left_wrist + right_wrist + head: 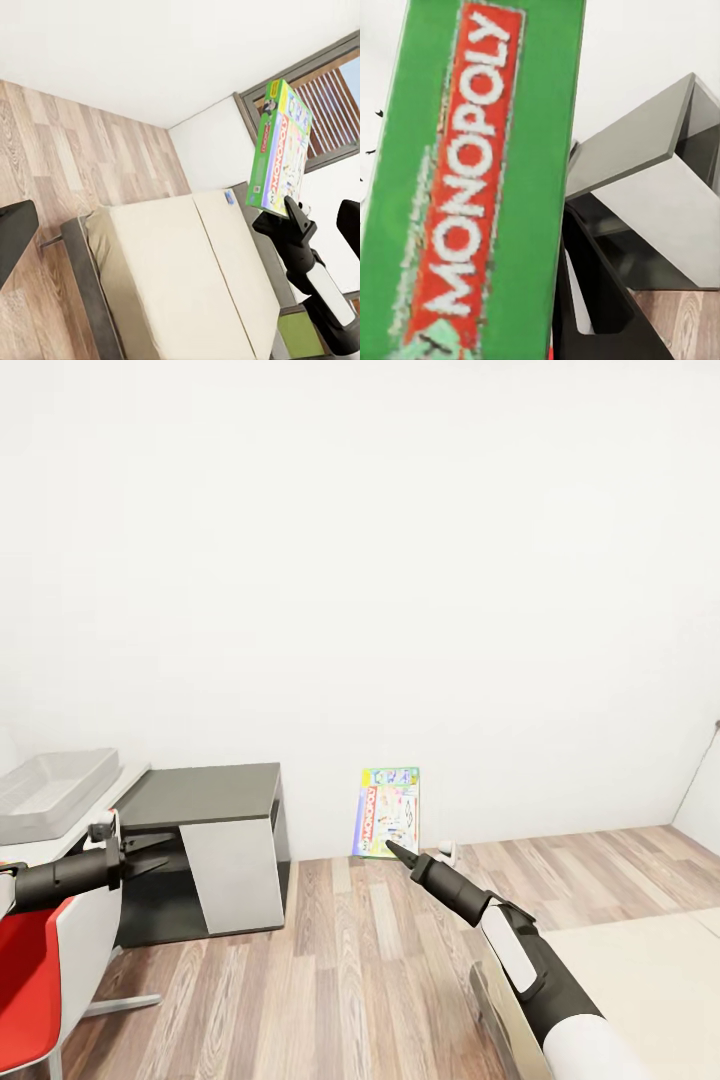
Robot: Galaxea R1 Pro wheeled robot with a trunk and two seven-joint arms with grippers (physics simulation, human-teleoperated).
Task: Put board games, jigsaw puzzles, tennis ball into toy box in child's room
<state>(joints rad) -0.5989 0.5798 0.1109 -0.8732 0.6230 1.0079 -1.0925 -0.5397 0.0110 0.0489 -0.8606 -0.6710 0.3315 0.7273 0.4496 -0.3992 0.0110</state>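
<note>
— Monopoly board game, the flat green box with the red name strip: where is it?
— I hold it up in my right claw, out in front of me, standing on its end. My fingers are closed on its bottom edge. Behind it is the white wall.
— And your left claw?
— It holds nothing, and its dark fingers are a little apart.
— What is near you?
— A dark grey table with a white side panel is on my left. A grey plastic bin sits beside it. A red chair is just beside my left arm. A beige bed is on my right.
</note>
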